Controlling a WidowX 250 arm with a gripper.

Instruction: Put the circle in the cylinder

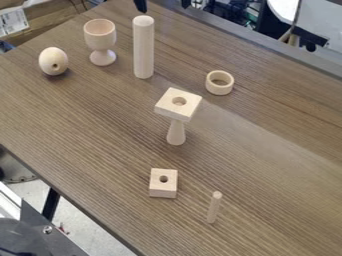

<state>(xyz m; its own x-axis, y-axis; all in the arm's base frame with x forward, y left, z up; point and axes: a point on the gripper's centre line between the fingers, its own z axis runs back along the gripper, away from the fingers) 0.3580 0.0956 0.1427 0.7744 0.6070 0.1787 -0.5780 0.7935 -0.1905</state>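
Note:
At the top edge of the camera view my gripper (163, 6) shows only by its two black fingertips, which are wide apart with nothing between them. Below and slightly left of it, the tall wooden cylinder (143, 50) stands upright on the table; its rounded top is bare. The circle, a short wooden ring (219, 90), lies flat on the table to the right of the cylinder, with its hole facing up. Ring and cylinder are well apart, and the gripper touches neither.
Left of the cylinder are a wooden goblet (101, 37) and a wooden egg (53, 61) with a hole. A square-topped stand (176, 131) rises mid-table (280, 165). Nearer the front are a holed block (163, 189) and a thin upright peg (214, 207).

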